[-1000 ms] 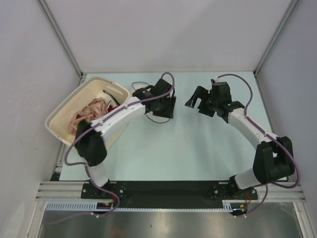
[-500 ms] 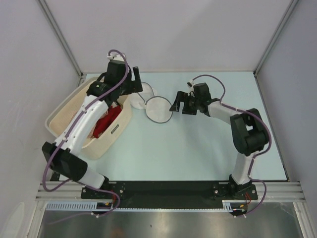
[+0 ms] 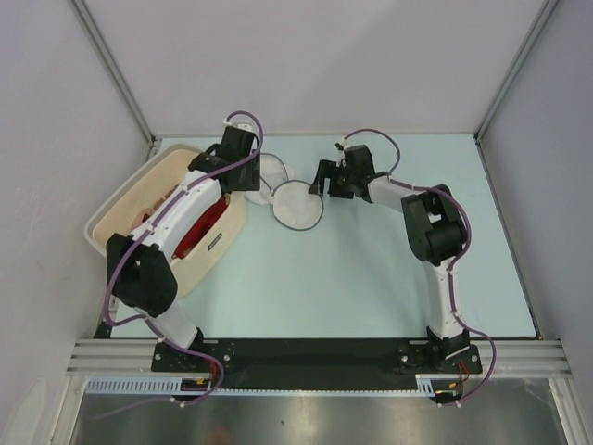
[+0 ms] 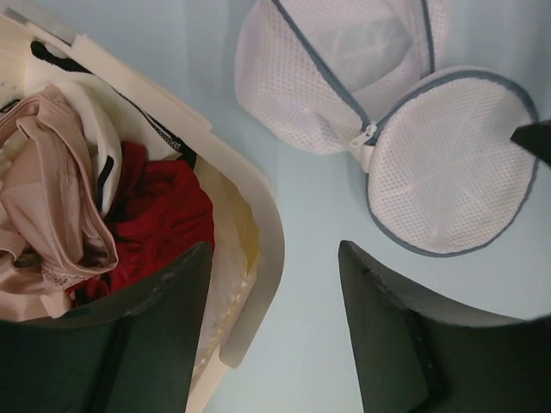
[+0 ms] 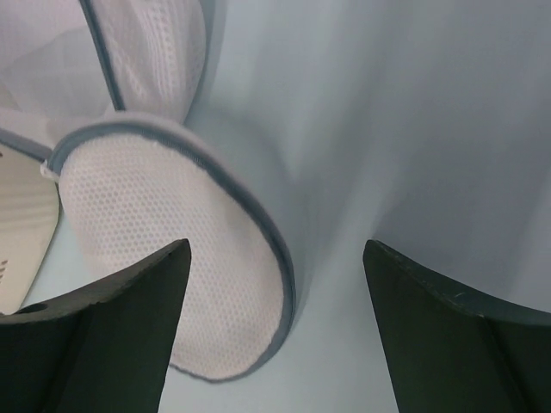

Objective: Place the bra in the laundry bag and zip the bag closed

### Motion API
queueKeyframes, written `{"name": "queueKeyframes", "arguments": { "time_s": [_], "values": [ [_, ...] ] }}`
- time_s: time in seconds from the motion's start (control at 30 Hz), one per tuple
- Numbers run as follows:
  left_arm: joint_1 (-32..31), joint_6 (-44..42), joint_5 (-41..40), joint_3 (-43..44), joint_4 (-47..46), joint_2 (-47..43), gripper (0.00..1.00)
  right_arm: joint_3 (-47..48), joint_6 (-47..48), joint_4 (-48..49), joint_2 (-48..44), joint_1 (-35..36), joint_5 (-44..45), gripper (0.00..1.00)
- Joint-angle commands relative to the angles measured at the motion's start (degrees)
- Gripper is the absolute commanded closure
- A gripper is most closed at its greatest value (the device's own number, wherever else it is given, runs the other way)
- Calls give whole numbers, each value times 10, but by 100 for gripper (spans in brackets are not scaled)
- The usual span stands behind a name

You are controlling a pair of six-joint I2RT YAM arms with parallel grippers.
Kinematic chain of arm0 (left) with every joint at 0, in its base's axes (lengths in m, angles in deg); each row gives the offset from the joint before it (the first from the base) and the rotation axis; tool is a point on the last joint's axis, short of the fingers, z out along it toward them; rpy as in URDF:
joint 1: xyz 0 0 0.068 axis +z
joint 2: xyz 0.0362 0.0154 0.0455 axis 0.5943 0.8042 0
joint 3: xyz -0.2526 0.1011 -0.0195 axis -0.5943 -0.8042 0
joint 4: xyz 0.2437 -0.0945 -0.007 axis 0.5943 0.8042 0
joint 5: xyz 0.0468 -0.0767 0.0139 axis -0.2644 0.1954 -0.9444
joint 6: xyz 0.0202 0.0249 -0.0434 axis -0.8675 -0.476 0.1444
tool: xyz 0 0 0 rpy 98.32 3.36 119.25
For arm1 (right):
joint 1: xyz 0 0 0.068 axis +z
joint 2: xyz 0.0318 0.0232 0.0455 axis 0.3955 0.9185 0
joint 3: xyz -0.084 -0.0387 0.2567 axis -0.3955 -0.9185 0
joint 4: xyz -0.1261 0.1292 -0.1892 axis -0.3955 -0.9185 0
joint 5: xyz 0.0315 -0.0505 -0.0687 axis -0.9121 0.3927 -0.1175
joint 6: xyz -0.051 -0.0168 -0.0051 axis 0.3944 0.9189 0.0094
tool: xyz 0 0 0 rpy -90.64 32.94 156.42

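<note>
The laundry bag [image 3: 296, 205] lies open on the table as two round white mesh halves with a dark rim, right of the basket. It also shows in the left wrist view [image 4: 448, 163] and in the right wrist view [image 5: 172, 258]. The salmon-pink bra [image 4: 43, 189] lies crumpled in the basket beside a red garment [image 4: 164, 215]. My left gripper [image 3: 248, 176] is open and empty over the basket's right rim, one finger over the clothes; it also shows in its own wrist view [image 4: 275, 327]. My right gripper [image 3: 321, 178] is open and empty just above the bag's right edge, as its wrist view shows too [image 5: 275, 327].
The cream plastic basket [image 3: 111, 218] stands at the left, tilted against the side wall, its rim [image 4: 258, 215] close to the bag. The left arm lies across the basket. Walls enclose the table at the back and on both sides.
The left gripper swung from over the bag to the basket's far right rim, uncovering the bag. The right gripper moved left up to the bag's right edge.
</note>
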State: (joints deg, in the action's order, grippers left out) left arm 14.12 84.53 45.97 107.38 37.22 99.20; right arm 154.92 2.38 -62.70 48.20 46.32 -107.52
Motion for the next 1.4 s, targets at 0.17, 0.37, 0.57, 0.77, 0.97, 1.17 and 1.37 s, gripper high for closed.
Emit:
{"name": "queueKeyframes", "arguments": {
  "time_s": [0.17,0.37,0.57,0.77,0.97,1.17,1.37],
  "values": [
    [8,-23,-21,-27,-36,-50,10,105,0,2,87,7,-82,28],
    [37,-23,94,-24,-42,-17,26,100,-44,3,84,13,-99,49],
    [44,-51,153,-27,-56,22,62,70,-104,79,62,-16,-134,79],
    [29,-93,174,-41,-80,-2,100,58,-155,50,11,-48,-159,100],
    [-68,-141,152,-109,-96,-66,100,6,-114,-165,-156,-100,-61,100],
    [-148,-113,154,-216,-97,-183,100,-1,-45,-352,-287,-106,42,100],
    [-157,-18,174,-322,-90,-317,100,-46,-43,-466,-415,-111,71,100]
  ]
}}
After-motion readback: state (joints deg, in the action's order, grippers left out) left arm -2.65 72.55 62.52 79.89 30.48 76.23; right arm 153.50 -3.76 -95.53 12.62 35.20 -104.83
